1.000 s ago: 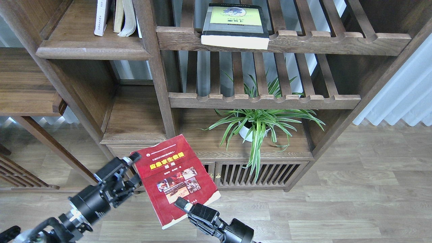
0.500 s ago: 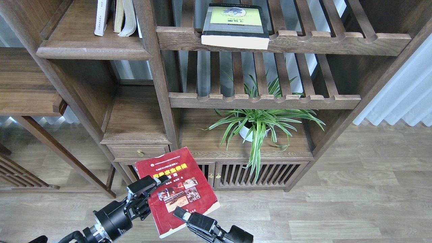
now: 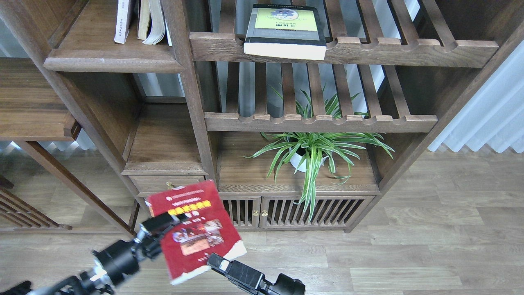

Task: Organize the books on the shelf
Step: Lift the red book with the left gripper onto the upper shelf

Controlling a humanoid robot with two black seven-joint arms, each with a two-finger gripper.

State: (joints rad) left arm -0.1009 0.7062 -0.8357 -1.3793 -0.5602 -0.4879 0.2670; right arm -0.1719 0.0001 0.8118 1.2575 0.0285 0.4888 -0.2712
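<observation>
Head view shows our left gripper clamped on the left edge of the dark red book, which hangs blurred and tilted in the air near us, in front of the low cabinet; its title cannot be read. Our right gripper sits just beside the book's lower right corner, but we cannot tell whether its fingers are parted or touching the cover. Far above, the yellow-green and black book lies flat on a slatted shelf. The lavender-white book, cut off by the top edge, stands on the solid shelf at far left.
</observation>
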